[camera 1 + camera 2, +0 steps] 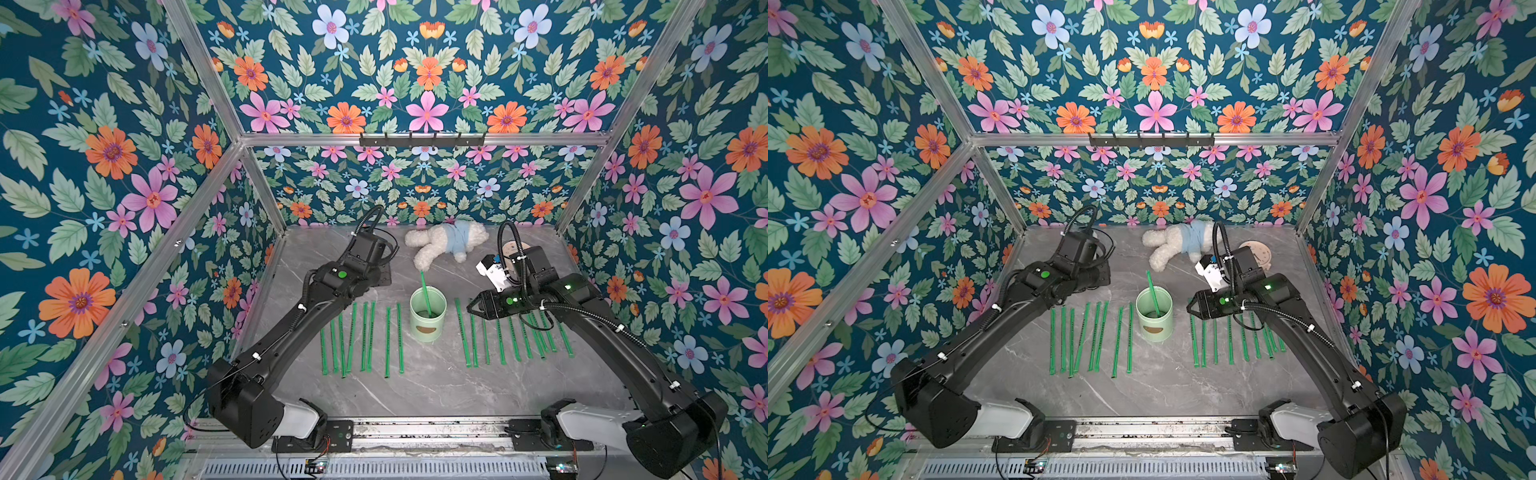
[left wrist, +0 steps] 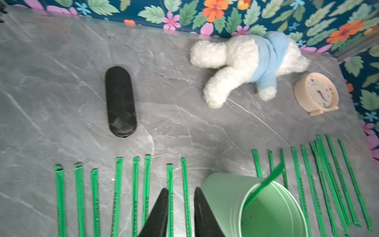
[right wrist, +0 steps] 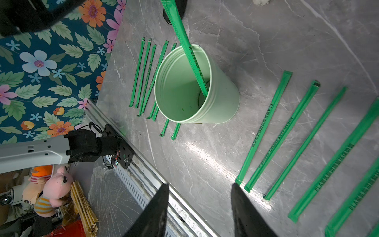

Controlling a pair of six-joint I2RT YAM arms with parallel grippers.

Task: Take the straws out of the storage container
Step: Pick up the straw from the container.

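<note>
The right end effector (image 3: pixel 200 185) is hovering open beside the storage container (image 3: pixel 225 98), whose likely light, crushable straw (image 3: pixel 185 41) is inviting a high pinch.

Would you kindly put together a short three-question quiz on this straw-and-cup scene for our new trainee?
1. True or false: the storage container holds exactly one straw.
2. What stands close to the plush toy? A) beige clock B) banana C) mug
3. Fill in: the right gripper has its jaws ____ and holds nothing.
Key: 1 true; 2 A; 3 open.
</note>
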